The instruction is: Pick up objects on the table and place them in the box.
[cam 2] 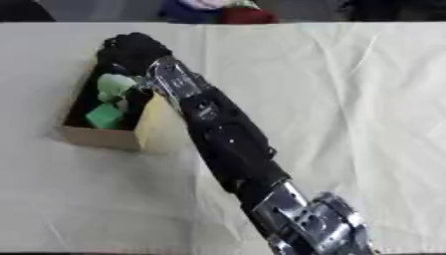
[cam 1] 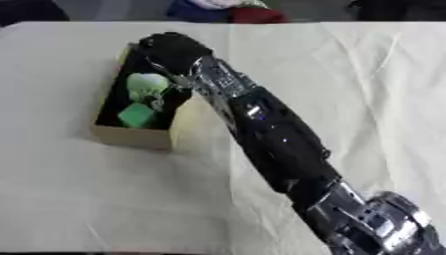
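My right hand (cam 1: pixel 174 50) is over the far end of the box (cam 1: pixel 131 135), toward the table's (cam 1: pixel 375 74) far left corner; can't tell whether it's released or clenched. Pale green thing (cam 1: pixel 146 83) and a green block (cam 1: pixel 137 115) already sit inside. I'd keep the wrist above the box walls, let go low, lift straight out without nudging the flap (cam 1: pixel 196 124).

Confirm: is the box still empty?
No. The box already holds two green objects, a pale one and a brighter block, with the right hand over its far end.
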Controlling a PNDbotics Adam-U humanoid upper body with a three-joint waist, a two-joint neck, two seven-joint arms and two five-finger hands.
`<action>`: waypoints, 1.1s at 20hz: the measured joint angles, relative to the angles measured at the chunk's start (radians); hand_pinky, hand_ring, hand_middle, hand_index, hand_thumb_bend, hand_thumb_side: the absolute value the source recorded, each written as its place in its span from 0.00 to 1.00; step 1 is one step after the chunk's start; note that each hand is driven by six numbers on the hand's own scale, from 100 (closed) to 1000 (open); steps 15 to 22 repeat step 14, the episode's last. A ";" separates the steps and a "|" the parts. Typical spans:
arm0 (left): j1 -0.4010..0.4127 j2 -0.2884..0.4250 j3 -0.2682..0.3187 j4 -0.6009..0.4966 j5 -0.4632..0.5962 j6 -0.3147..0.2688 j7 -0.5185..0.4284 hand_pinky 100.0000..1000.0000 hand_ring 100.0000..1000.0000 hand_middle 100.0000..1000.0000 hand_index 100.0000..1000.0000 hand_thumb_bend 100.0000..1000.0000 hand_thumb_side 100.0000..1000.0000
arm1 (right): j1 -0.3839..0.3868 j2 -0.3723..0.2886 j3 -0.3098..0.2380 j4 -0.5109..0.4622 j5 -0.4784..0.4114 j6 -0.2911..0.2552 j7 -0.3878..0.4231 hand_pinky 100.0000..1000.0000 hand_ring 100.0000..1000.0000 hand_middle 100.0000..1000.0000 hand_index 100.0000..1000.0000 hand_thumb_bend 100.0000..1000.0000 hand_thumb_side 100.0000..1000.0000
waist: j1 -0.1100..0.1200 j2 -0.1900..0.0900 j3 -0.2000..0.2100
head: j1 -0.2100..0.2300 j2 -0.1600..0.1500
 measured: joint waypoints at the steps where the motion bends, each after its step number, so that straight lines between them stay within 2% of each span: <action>1: 0.000 0.000 0.000 0.000 0.000 0.000 0.000 0.72 0.58 0.71 0.83 0.00 0.71 | 0.000 0.002 0.000 -0.005 0.000 0.000 0.001 0.82 0.87 0.76 0.87 0.24 0.34 | 0.000 0.000 0.000 | 0.000 0.000; 7: -0.001 0.000 0.000 0.000 0.000 0.000 0.000 0.72 0.58 0.71 0.83 0.00 0.71 | 0.008 0.002 -0.003 -0.101 -0.053 0.007 -0.007 0.81 0.85 0.73 0.83 0.00 0.30 | 0.000 0.000 0.000 | 0.001 0.000; 9: -0.001 0.000 0.000 0.000 0.000 -0.001 0.002 0.72 0.58 0.71 0.83 0.00 0.71 | 0.009 -0.007 -0.008 -0.166 -0.113 0.017 -0.014 0.80 0.83 0.70 0.80 0.00 0.33 | 0.000 0.000 -0.001 | 0.003 0.000; 11: -0.002 0.001 0.000 0.000 0.000 -0.003 0.005 0.72 0.58 0.71 0.83 0.00 0.72 | 0.012 -0.027 -0.015 -0.239 -0.198 0.038 -0.020 0.80 0.82 0.66 0.77 0.00 0.39 | 0.000 -0.001 -0.004 | 0.005 0.000; 12: -0.002 0.001 0.000 0.000 0.000 -0.004 0.008 0.72 0.58 0.71 0.83 0.00 0.72 | 0.013 -0.041 -0.018 -0.277 -0.248 0.051 -0.021 0.80 0.82 0.66 0.77 0.00 0.39 | 0.000 -0.001 -0.006 | 0.005 0.000; 13: -0.002 0.001 0.000 0.000 0.000 -0.005 0.011 0.72 0.58 0.71 0.83 0.00 0.72 | 0.014 -0.058 -0.019 -0.312 -0.299 0.064 -0.022 0.79 0.80 0.64 0.76 0.00 0.47 | 0.000 -0.001 -0.008 | 0.006 0.000; 14: -0.002 0.001 0.000 0.000 0.000 -0.006 0.015 0.72 0.58 0.71 0.83 0.00 0.72 | 0.017 -0.076 -0.021 -0.349 -0.355 0.078 -0.027 0.79 0.80 0.64 0.76 0.00 0.51 | 0.000 0.000 -0.009 | 0.006 0.000; 22: -0.002 0.001 0.000 0.000 0.000 -0.006 0.015 0.72 0.58 0.71 0.83 0.00 0.72 | 0.017 -0.076 -0.021 -0.349 -0.355 0.078 -0.027 0.79 0.80 0.64 0.76 0.00 0.51 | 0.000 0.000 -0.009 | 0.006 0.000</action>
